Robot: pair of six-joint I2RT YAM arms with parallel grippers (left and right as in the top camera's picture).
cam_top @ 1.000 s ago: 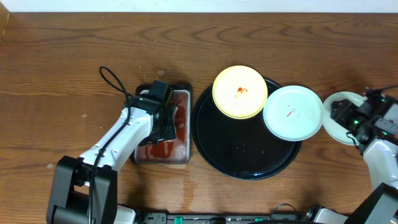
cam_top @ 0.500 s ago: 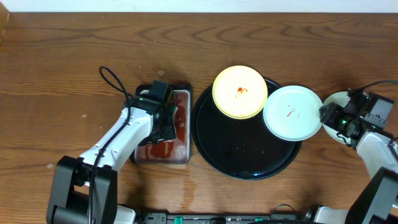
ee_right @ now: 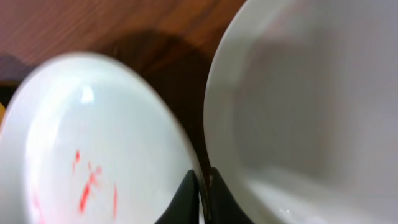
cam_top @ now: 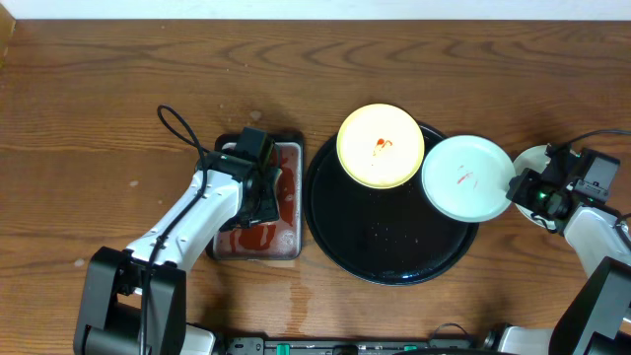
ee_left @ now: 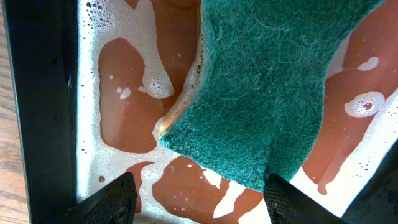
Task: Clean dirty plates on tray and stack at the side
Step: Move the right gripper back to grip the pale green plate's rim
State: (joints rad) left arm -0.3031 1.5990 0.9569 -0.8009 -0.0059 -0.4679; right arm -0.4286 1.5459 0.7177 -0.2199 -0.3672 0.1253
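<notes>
Overhead: the black tray [cam_top: 389, 251] sits at the middle of the surface [cam_top: 99, 89]. On it, a pale yellow plate [cam_top: 381, 146] with a red dab lies at 12 o'clock. A smeared mint-white plate [cam_top: 466, 177] overhangs the rim at 2 o'clock. At 3 o'clock, off the tray, a third plate [cam_top: 533, 158] rests on the wood, partly under the right claw [cam_top: 515, 187]. The left claw [cam_top: 258, 192] hangs over a small metal tray [cam_top: 258, 247] of red liquid at 9 o'clock.

Left wrist: the left claw [ee_left: 199, 199] is released, its jaws spread wide above a green scouring pad [ee_left: 267, 81] lying in foamy red liquid. One finger stands clear of the pad.

Right wrist: the right claw [ee_right: 202, 186] is clenched on the near rim of the smeared mint-white plate [ee_right: 93, 162], whose glossy face carries thin red streaks. The third plate [ee_right: 298, 112], just beside it, shows no marks.

The step looks like fetching a dirty plate for scrubbing. The next move probably calls for a firm pinch and a level lift, since a thin glossy rim could slip.
</notes>
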